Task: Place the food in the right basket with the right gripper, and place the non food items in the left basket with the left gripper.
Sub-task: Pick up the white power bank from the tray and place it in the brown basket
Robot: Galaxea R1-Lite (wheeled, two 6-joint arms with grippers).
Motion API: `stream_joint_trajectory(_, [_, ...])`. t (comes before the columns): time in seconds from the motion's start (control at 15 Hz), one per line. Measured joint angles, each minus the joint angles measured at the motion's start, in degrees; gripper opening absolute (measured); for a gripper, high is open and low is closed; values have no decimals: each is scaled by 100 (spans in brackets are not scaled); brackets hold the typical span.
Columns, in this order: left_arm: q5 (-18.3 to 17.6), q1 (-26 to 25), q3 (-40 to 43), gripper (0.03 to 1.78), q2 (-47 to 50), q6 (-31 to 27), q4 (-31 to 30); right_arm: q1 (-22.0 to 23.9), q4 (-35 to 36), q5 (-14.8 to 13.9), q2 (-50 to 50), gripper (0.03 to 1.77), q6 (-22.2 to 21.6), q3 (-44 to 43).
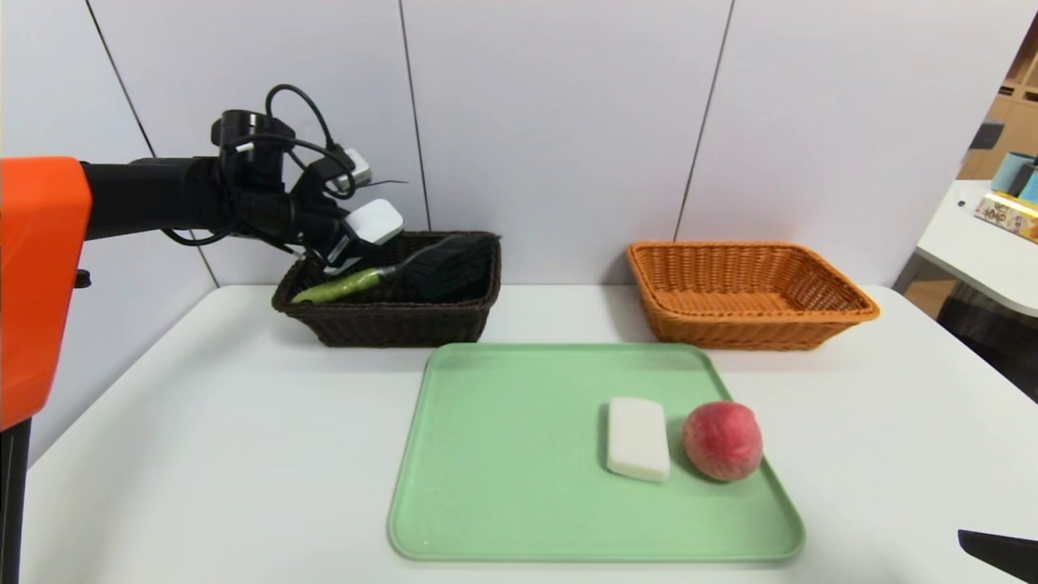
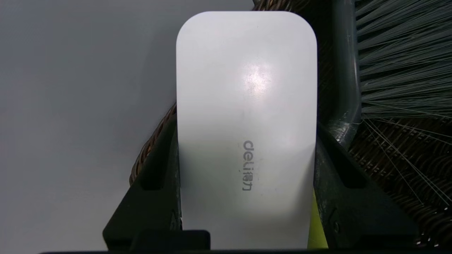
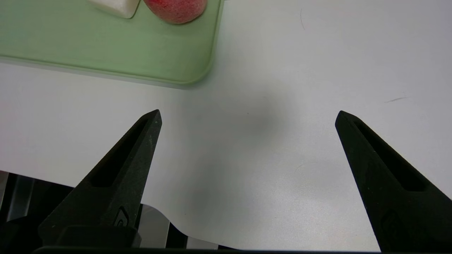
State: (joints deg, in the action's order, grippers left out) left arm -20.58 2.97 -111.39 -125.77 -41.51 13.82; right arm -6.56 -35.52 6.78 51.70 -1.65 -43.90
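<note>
Jaws of the left gripper [image 2: 247, 197] are clamped on the long sides of a flat white rounded rectangular box [image 2: 246, 116], which hangs above the left end of the dark brown woven wicker basket [image 1: 389, 320] at the far left of the table. Inside that basket lies the green-handled brush with dark grey bristles [image 1: 405, 276], so one non-food item looks sorted and the box seems close to being dropped in.

On the pale green plastic tray [image 1: 503, 454], toward its right side, the small white bar [image 1: 638, 438] and the round red-pink peach [image 1: 722, 440] sit just beside each other, untouched. At the far right, the orange-tan woven wicker basket [image 1: 746, 296] holds nothing visible.

Near the table's right edge, the right gripper [image 3: 247, 116] waits with jaws spread wide and empty.
</note>
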Motion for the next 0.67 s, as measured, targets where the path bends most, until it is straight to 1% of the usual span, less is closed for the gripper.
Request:
stream_joint_trajectory(0.33, [-9, -67, 2, 104, -91, 0, 17, 0, -5, 5, -9, 170, 0, 5])
stream_joint_trajectory(0.47, [0, -96, 2, 121, -116, 0, 10, 0, -5, 2, -27, 170, -2, 5])
stream_joint_trajectory(0.67, [2, -105, -2, 136, -100, 17, -13, 0, -6, 5, -40, 170, 0, 0])
